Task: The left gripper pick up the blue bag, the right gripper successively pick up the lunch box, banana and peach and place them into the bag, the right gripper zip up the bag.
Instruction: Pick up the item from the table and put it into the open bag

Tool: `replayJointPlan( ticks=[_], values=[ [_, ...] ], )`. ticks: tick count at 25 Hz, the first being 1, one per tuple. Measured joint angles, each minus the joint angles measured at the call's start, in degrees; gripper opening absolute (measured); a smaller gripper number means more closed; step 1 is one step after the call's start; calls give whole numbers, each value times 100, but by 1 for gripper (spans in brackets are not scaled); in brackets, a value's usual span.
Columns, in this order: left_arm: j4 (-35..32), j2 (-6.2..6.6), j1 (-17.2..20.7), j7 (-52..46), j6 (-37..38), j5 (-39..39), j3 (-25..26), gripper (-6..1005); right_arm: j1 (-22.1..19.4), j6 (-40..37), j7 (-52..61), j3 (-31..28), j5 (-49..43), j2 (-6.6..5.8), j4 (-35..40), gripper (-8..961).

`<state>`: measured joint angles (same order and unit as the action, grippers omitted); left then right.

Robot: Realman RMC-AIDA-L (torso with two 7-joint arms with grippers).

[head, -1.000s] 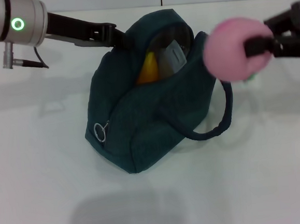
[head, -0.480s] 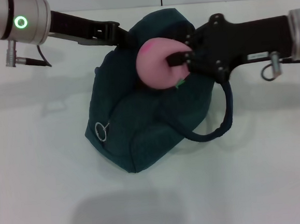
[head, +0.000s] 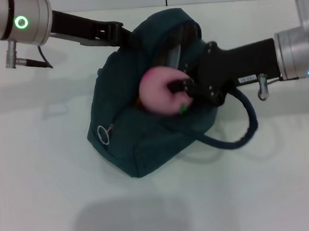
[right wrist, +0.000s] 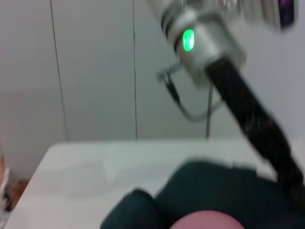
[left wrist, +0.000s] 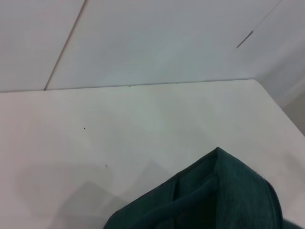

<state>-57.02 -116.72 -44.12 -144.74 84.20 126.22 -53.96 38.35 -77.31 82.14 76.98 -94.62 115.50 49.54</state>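
- Currently the right gripper (head: 180,90) has its jaws closed on the peach (head: 159,91), which sits at the open mouth of the blue bag (head: 146,140), partly sunk between the two sides of the opening
- Peach in the right wrist view shows only as a pink curve at the frame edge (right wrist: 205,223), with dark bag fabric just behind it
- Left gripper (head: 122,37) reaches to the far top edge of the bag; its fingertips are hidden by the fabric, so I cannot tell how its jaws stand. Judged purpose: holding the top up so the mouth stays open for loading
- Left wrist view shows only a raised corner of the bag (left wrist: 228,186) over the white table (left wrist: 119,129), no fingers
- Lunch box: a greyish translucent edge (head: 174,54) shows inside the opening behind the peach, probably it; banana not visible, likely hidden under the peach
- Zipper ring pull (head: 103,134) hangs at the near-left end of the bag, untouched; one loop handle (head: 236,136) trails on the table below the right arm
- Judgement: last of three items being placed; release into the bag, then zipping, still to do
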Motion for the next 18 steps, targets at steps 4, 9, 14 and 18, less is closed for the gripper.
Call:
replayJointPlan(
  ticks=[4,9,14,18],
  values=[
    [1,0,-3,3,0,19,0,78,108,-312,804,-39,-621,-31,116,42],
    [9,16,-8,3,-8,22,5,79,-22,-1198,1315,-510,-781,-97,654,45],
    [9,13,-9,0,-9,35,0,79,-467,-1435,1381,-1446,-693,-55,1447,48],
    [9,9,-9,-1,-14,43,15,79,-629,-1440,1120,-1701,-272,-14,1629,50]
  ],
)
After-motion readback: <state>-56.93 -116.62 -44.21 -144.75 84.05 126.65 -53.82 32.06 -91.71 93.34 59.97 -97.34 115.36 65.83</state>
